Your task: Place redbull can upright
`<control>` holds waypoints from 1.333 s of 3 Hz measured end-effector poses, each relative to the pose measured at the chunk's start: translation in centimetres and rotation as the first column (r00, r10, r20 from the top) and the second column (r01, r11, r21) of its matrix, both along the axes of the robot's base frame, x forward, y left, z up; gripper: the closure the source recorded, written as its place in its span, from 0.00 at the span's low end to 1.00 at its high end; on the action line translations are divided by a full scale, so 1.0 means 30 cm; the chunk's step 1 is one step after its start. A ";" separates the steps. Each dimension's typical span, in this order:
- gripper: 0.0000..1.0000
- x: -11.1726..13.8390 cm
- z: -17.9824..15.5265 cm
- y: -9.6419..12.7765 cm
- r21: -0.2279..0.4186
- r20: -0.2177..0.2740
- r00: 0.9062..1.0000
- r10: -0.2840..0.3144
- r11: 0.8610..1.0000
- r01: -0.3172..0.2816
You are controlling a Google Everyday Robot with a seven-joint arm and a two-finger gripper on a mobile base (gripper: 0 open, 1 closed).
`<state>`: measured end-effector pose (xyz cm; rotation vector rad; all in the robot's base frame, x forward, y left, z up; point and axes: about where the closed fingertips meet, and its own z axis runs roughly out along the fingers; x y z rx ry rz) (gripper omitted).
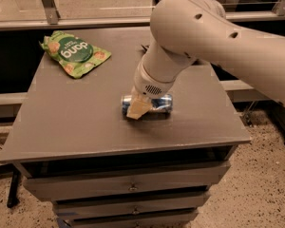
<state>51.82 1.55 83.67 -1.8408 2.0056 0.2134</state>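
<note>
The redbull can (157, 103), blue and silver, lies on its side near the front middle of the grey table (76, 118), its long axis running left to right. My gripper (138, 108) is down at the can's left half, with its tan tip in front of the can and covering part of it. The thick beige arm (213, 37) reaches in from the upper right and hides the table behind the can.
A green snack bag (74, 53) lies flat at the table's back left. The table's front edge runs well below the can, with drawers (133, 186) beneath. A railing and glass stand behind the table.
</note>
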 end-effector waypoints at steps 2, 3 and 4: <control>1.00 0.041 0.177 0.016 0.211 -0.018 1.000 -0.012 0.977 0.015; 1.00 0.089 0.333 0.046 0.426 -0.027 0.999 0.019 0.905 -0.006; 1.00 0.132 0.458 0.071 0.644 -0.083 0.995 0.050 0.765 0.015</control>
